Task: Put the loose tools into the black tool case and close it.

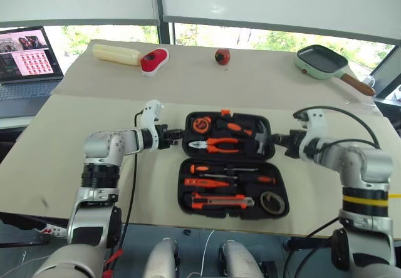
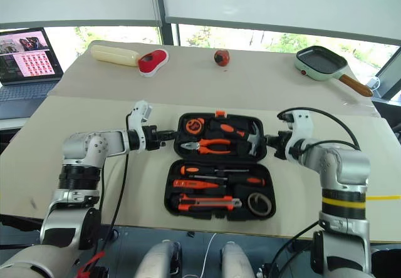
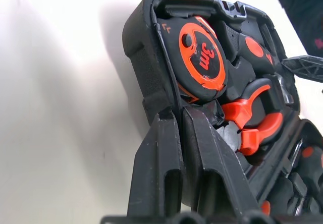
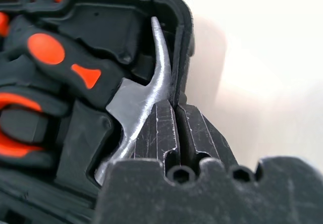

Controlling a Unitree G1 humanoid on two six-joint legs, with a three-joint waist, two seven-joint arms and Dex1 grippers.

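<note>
Gripping the far half of the black tool case (image 1: 235, 165) by its side walls: left hand (image 1: 176, 136) pinched shut on the left rim, right hand (image 1: 274, 139) pinched shut on the right rim beside the hammer head (image 4: 144, 95). Case lies open and flat at the near middle of the bench (image 1: 75, 146).

Far half holds the tape measure (image 3: 202, 57), pliers (image 1: 216, 144) and hammer. Near half holds screwdrivers (image 1: 229, 175), utility knife (image 1: 219, 201) and a dark tape roll (image 1: 271, 201). Loading looks done; closing remains.

Risks, as judged:
- Each hold is only a thin pinch on a wall edge. Uneven lifting could twist the lid or slip a rim free.
- Tipping the far half over may shake out the hammer or pliers if they sit loose; one proud tool would block the latch.
- Case's near edge is close to the bench's front edge; a push toward the robot could slide it off.

Room: bare bench on both sides and behind. The green pan (image 1: 326, 63), red-and-white gadget (image 1: 154, 61) and a small round object (image 1: 222, 56) stand well apart at the back.
</note>
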